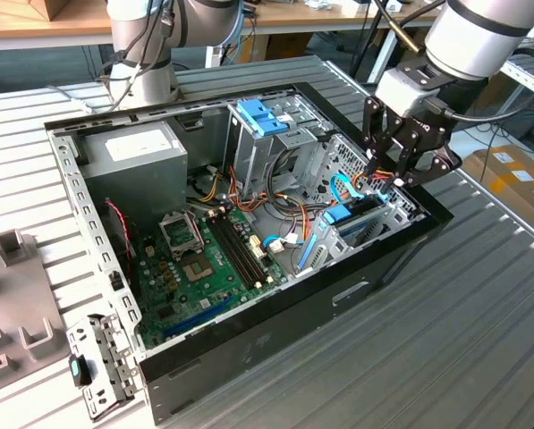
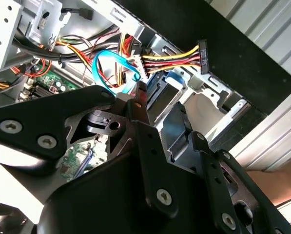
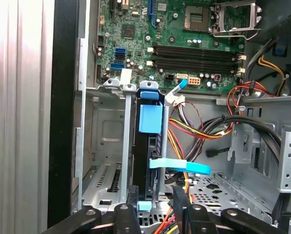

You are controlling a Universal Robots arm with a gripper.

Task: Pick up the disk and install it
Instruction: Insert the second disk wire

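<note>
Here the claw [image 1: 385,179] hangs over the open computer case [image 1: 249,350], at the case's end toward the exterior view's right, just above the metal drive cage [image 3: 106,131] in that corner. Whether it is closed on anything or standing free cannot be told from these views.

The disk [image 3: 141,148] stands on edge inside the drive cage, seen in the first wrist view as a dark narrow slab between the cage's upright metal rails. A light-blue plastic bracket [image 3: 150,118] sits against its upper part, and a light-blue flat cable [image 3: 180,166] crosses just beside it. The claw is directly over this slot, very near the disk's end; contact cannot be made out.

In the second wrist view a bundle of yellow, red and black wires [image 2: 174,53] runs to a black plug at the case's rim, and a loop of blue cable [image 2: 104,66] lies next to the claw's tip.

Farther into the case, toward the exterior view's left, the green motherboard [image 1: 204,259] covers the floor, with its memory slots and empty processor socket in plain sight. A grey metal power supply [image 1: 132,154] with a white sticker sits in the far left corner, and another blue bracket [image 1: 262,116] tops the bay at the far side. The case rests on a ribbed grey surface [image 1: 463,331]. Near the left, a loose perforated metal panel [image 1: 101,366] lies just beside the case.
</note>
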